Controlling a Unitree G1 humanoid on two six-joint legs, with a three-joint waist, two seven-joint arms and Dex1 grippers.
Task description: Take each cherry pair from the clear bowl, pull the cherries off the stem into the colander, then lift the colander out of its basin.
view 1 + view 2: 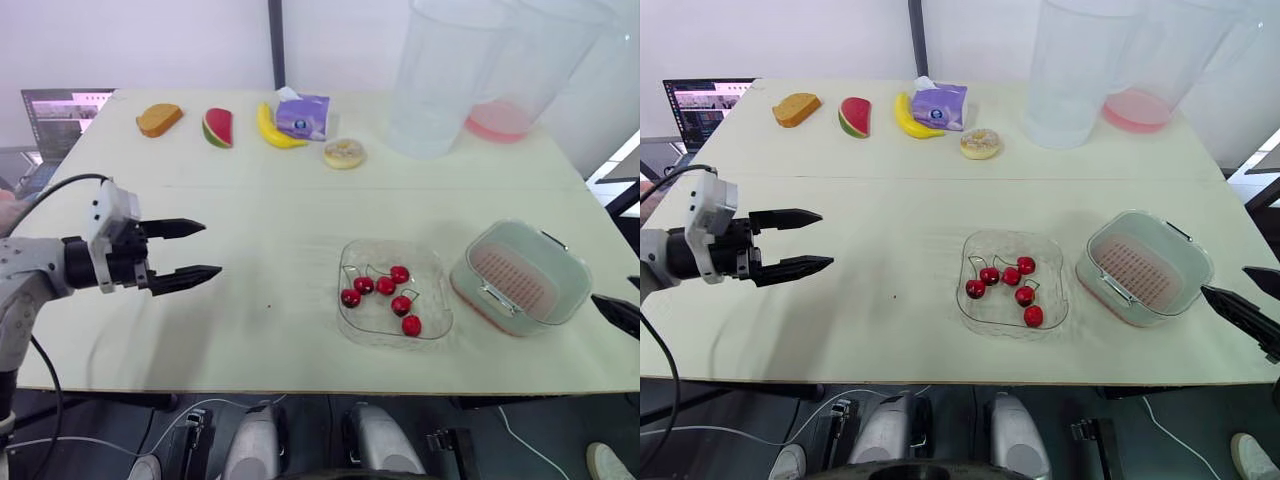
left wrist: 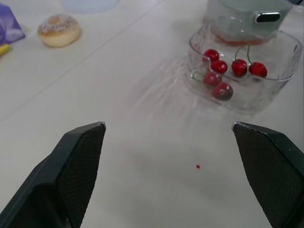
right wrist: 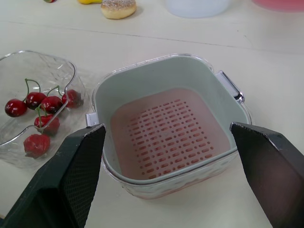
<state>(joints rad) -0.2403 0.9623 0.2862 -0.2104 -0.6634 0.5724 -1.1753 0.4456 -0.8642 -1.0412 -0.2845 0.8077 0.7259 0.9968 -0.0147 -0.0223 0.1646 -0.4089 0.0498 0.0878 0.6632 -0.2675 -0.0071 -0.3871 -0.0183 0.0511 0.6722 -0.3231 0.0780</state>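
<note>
Red cherries (image 1: 385, 287) in clear bowl (image 1: 432, 270), well right of left gripper (image 1: 212, 248)

We are showing arms in grey, white and black.
Our left gripper (image 1: 210, 248) is wearing tapered black fingers on a white block (image 1: 112, 215); a black cable (image 1: 60, 182) is looping behind it; the pads (image 3: 80, 161) of our right gripper (image 3: 167, 126) are showing fine cross-hatching.
</note>
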